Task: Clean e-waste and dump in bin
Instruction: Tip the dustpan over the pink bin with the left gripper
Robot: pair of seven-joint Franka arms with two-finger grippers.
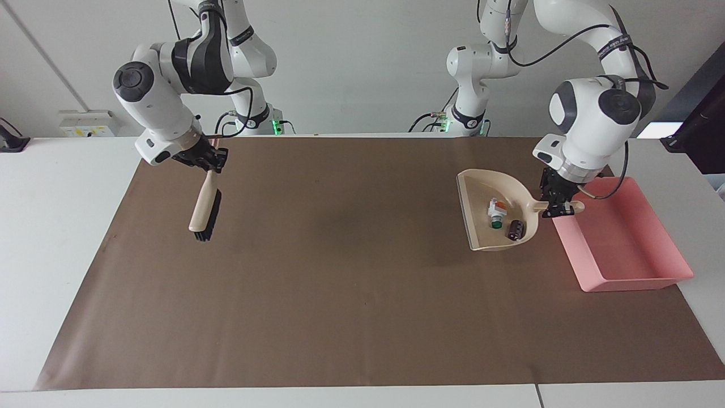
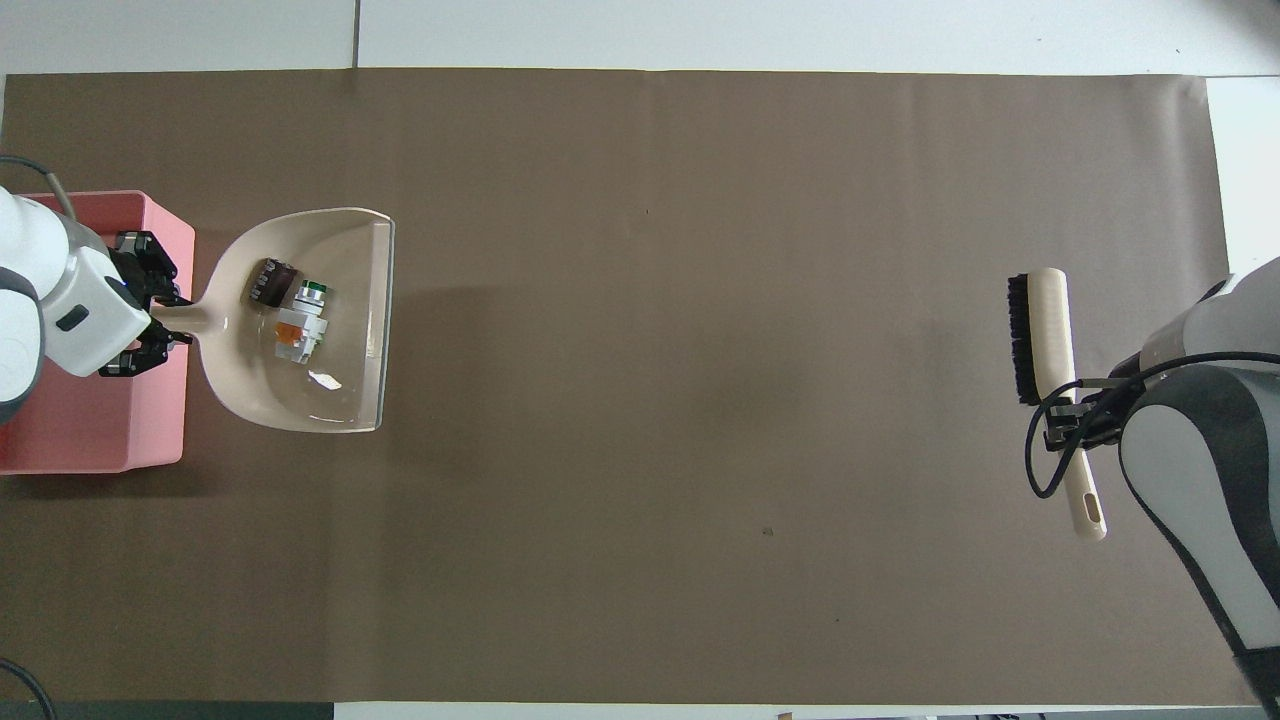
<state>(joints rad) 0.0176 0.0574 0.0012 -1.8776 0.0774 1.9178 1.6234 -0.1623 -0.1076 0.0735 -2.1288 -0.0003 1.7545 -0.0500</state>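
My left gripper [image 1: 557,202] [image 2: 145,318] is shut on the handle of the beige dustpan [image 1: 481,218] [image 2: 335,345] and holds it raised beside the pink bin [image 1: 623,238] [image 2: 70,430], with the handle over the bin's edge. The white-and-green part [image 1: 495,214] [image 2: 300,322] and the black part [image 1: 515,229] [image 2: 270,282] lie in the pan. My right gripper [image 1: 210,163] [image 2: 1078,418] is shut on a beige hand brush [image 1: 204,209] [image 2: 1050,340] with black bristles, held above the mat toward the right arm's end of the table.
A brown mat [image 1: 340,294] [image 2: 700,500] covers most of the white table [image 1: 56,238]. The bin stands on the mat's edge at the left arm's end.
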